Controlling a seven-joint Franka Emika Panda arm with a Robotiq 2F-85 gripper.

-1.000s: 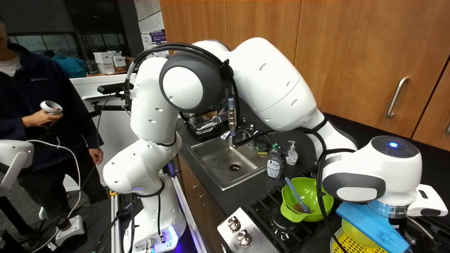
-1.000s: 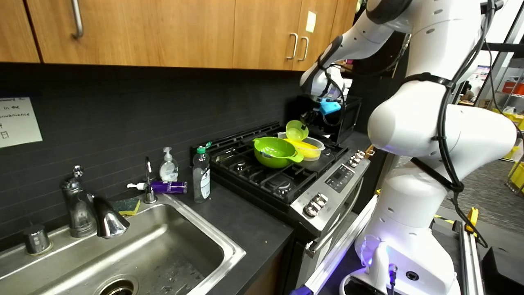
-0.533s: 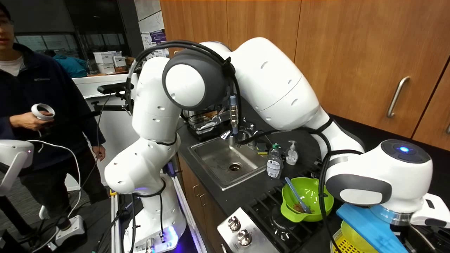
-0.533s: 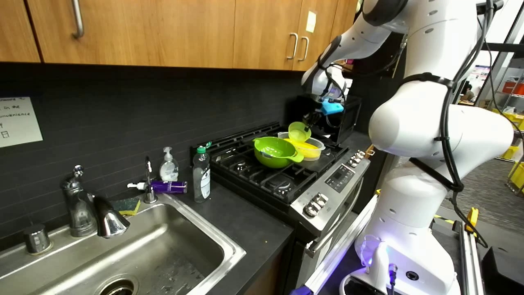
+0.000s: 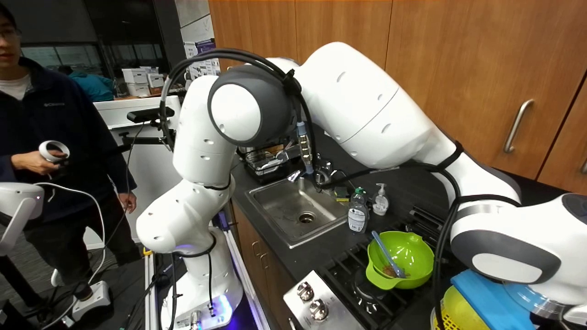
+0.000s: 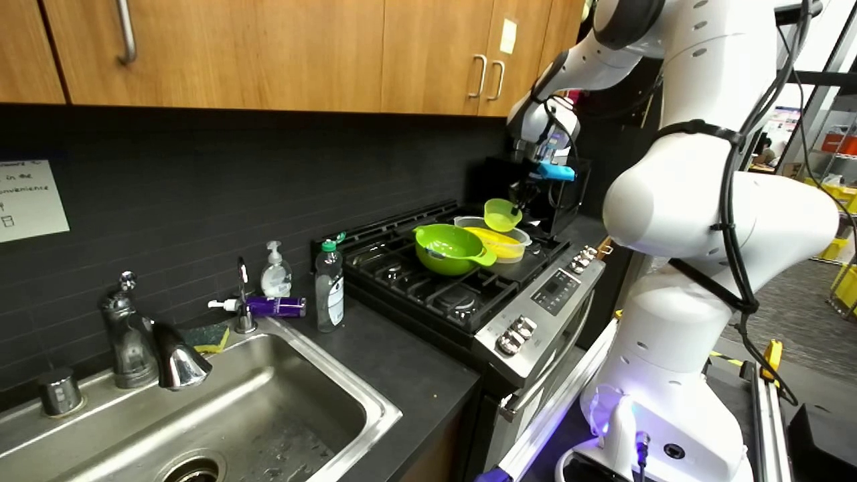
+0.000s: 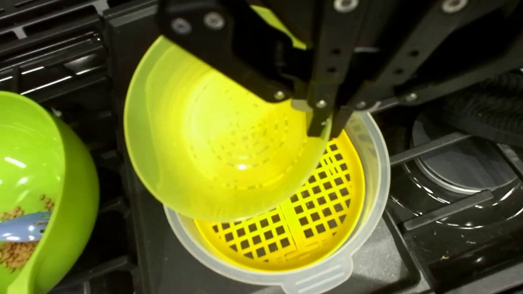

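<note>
**Translucent yellow-green cup (image 7: 224, 134) secured over the clear tub (image 7: 382, 171); release not yet done**

The tool (image 7: 329, 130) is clamped on the rim of the cup, jaws together across the thin wall. The cup hangs over part of the clear tub's mouth and appears tilted; no contact between the two is evident. Inside the tub sits a yellow lattice insert (image 7: 292, 230), partly hidden by the cup in the wrist view. The tub rests on the stove (image 6: 556, 284). Just beside the tub stands a green bowl (image 7: 77, 171) containing small brown pieces (image 7: 18, 255) and a blue utensil (image 5: 387, 255), which leans on the bowl's rim in an exterior view. A dish-soap bottle (image 6: 329, 294) stands on the surface (image 6: 395, 361), well apart from the tub.

Progress, as judged from present positions: the grip is complete and the cup is up off the stove. Setting down and letting go remain outstanding. No brown pieces are visible in the cup; rings of small dark marks show towards its base, nature undetermined. The tool touches neither bowl nor utensil.
</note>
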